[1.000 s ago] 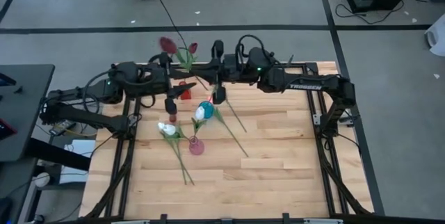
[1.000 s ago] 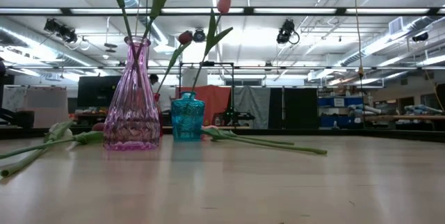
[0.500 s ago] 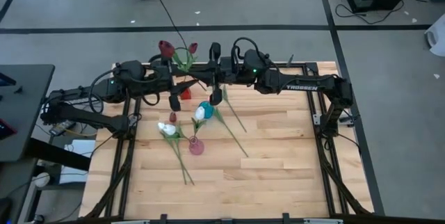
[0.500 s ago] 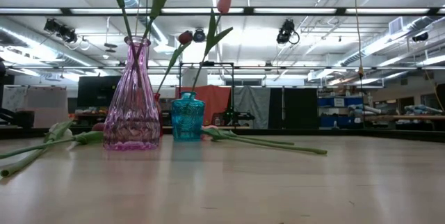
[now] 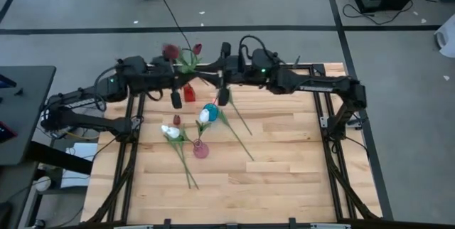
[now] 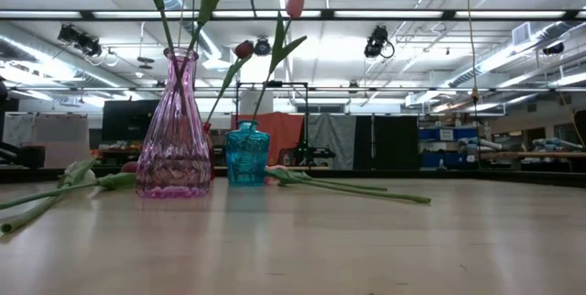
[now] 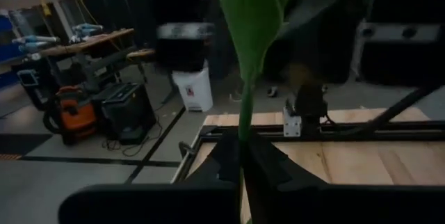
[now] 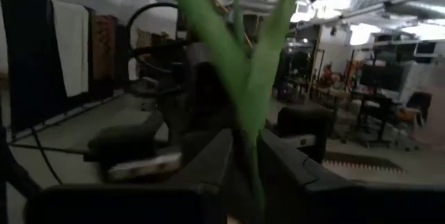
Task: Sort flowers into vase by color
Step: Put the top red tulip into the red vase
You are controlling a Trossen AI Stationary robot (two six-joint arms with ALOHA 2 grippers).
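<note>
A maroon-headed flower [image 5: 170, 50] stands nearly upright above the table's far edge, between my two grippers, which face each other level. My left gripper [image 5: 188, 81] is shut on its green stem [image 7: 243, 123]. My right gripper [image 5: 211, 81] has its fingers slightly apart on either side of the same stem [image 8: 245, 123]; whether they touch it I cannot tell. A pink vase [image 6: 176, 130], a teal vase [image 6: 246, 153] and a red vase [image 5: 189, 92] stand on the table with flowers in them. My left gripper pinches the flower's stem [image 7: 243, 156] between its two fingers, below a long leaf. The fingers come level from the table's left and lie across the stem. The flower stands roughly upright in the hold, lifted clear of the table.
More flowers lie flat on the wood: white-headed ones [image 5: 170, 132] left of the pink vase [image 5: 201, 149], and long stems [image 5: 238, 126] right of the teal vase [image 5: 208, 112]. Bare table [image 5: 284, 172] spreads toward the near and right edges.
My left gripper has moved slightly toward the table's far edge and down, closing in on the flower's stem beside my right gripper. The flower's maroon head has swayed a little.
</note>
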